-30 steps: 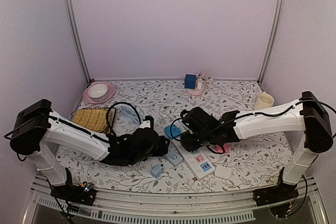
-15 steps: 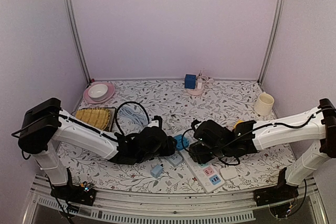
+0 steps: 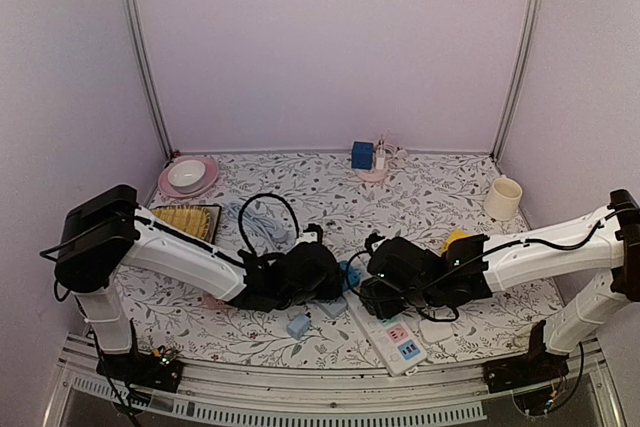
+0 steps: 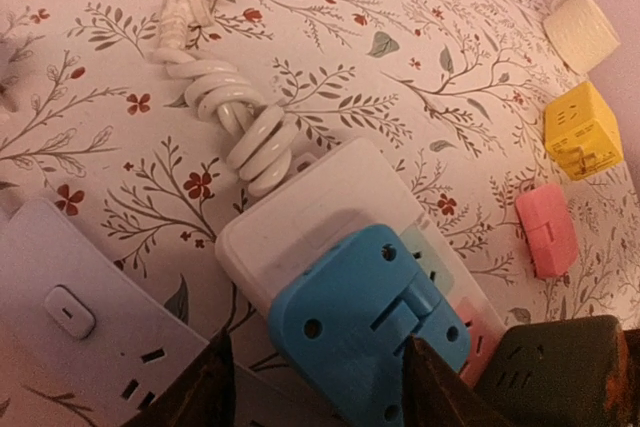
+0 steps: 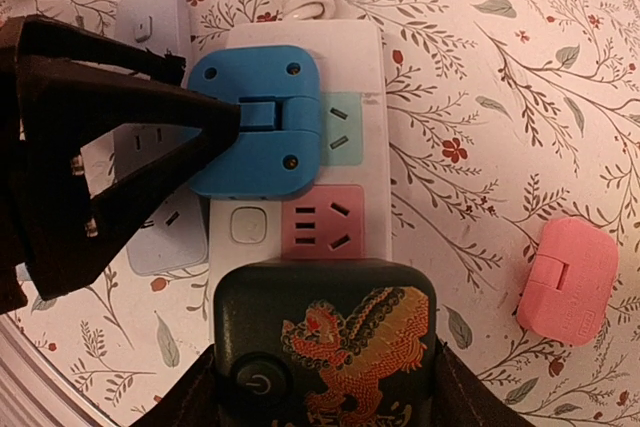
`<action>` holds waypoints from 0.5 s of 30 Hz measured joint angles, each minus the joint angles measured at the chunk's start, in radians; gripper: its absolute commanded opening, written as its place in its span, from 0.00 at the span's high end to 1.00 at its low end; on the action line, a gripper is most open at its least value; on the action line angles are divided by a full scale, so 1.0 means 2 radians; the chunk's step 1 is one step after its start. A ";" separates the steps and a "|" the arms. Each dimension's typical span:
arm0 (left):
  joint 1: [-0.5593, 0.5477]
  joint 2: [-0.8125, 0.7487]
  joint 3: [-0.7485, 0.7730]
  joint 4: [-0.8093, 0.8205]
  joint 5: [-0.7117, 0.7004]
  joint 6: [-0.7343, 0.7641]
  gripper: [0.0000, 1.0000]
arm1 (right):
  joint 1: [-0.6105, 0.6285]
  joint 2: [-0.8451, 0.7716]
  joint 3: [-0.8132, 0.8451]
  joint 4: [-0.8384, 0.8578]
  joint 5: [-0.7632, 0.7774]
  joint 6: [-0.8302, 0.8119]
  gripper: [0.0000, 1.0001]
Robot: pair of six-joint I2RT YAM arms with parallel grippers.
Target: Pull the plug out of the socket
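Black adapter (image 5: 325,347) just beside blue plug (image 5: 250,137)

Blue plug (image 5: 255,132), white strip (image 5: 355,57); floral table (image 5: 520,67), black dragon-print charger (image 5: 325,347), pink adapter (image 5: 570,282)

Left arm (image 3: 170,247) and right arm (image 3: 540,252) share white link shells, black joint housings and black wrists. Thin black cables (image 3: 262,209) loop off them. The fingers (image 5: 60,77) are matte black wedges with small screws.

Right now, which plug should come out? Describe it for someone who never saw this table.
Find the white power strip at the front middle of the table. The square blue plug sits at its cord end. Its strip neighbour is a black adapter with a dragon print, and the pink plug lies loose, off the strip.
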 measured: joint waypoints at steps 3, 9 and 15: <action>0.000 0.003 0.007 -0.012 -0.003 -0.002 0.42 | 0.002 -0.003 0.000 -0.007 0.002 0.000 0.80; 0.000 0.007 0.015 -0.026 -0.008 -0.004 0.42 | 0.004 -0.005 0.005 -0.023 0.006 -0.002 0.80; -0.002 0.015 0.022 -0.023 -0.013 -0.006 0.42 | 0.003 -0.004 0.025 -0.048 0.019 -0.017 0.80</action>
